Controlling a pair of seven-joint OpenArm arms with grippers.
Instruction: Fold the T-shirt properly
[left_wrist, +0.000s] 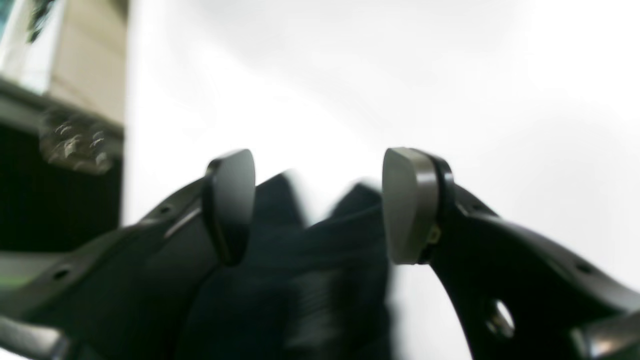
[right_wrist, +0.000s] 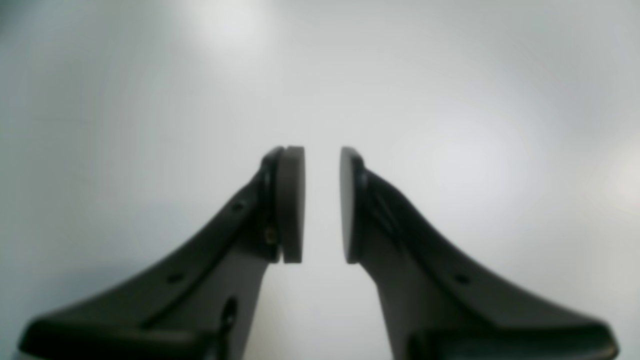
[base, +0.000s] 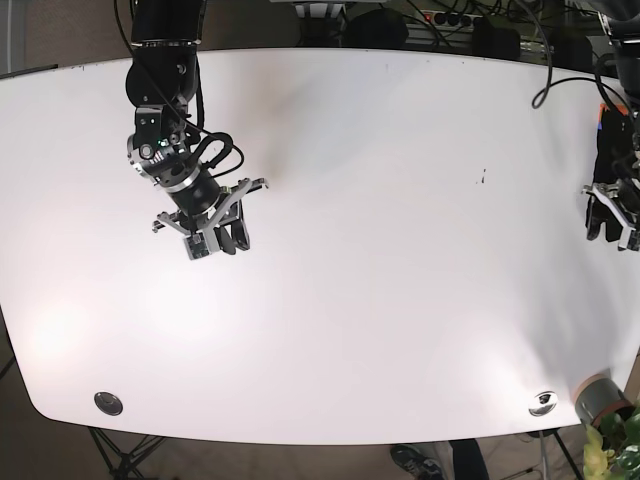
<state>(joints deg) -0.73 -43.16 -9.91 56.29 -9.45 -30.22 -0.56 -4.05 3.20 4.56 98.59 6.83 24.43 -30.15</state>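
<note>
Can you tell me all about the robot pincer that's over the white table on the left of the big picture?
That is the right pincer, at the end of a black arm with a silver ring. It has two curved black fingers tipped with flat grey pads. The jaws stand slightly apart, holding nothing. It hangs over the bare white table; it does not touch the table. No T-shirt is near it.

My table (base: 400, 250) is plain white with one small dark speck. My grippers (right_wrist: 322, 205) are black with grey pads (left_wrist: 407, 205). Dark cloth (left_wrist: 300, 280), unpatterned, shows between my left fingers.
</note>
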